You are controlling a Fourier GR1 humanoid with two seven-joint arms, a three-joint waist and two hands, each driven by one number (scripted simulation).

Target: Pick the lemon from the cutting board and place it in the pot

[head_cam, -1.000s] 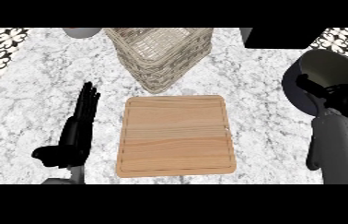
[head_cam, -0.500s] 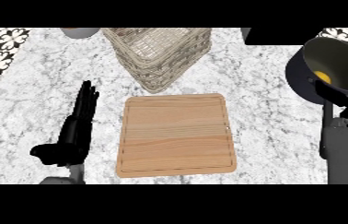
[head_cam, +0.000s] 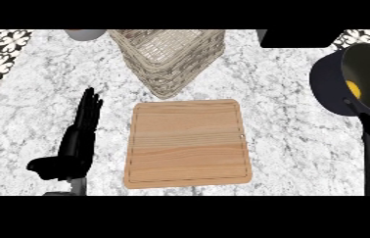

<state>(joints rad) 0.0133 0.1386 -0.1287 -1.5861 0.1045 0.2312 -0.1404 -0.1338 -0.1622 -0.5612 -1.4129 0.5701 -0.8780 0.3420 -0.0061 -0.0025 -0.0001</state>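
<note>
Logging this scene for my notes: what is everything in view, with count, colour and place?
cutting board: one, light wood, centre of the counter
basket: one, beige wicker, behind the board
pot: one, dark, right edge, partly cut off
lemon: one, yellow, inside the pot
grey object: one, top left, cut off
black block: one, top right
counter: one, white-grey marble
left hand: one, black, open, left of the board

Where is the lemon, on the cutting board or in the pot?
In the pot: the yellow lemon shows inside its rim, and the cutting board lies bare.
</note>
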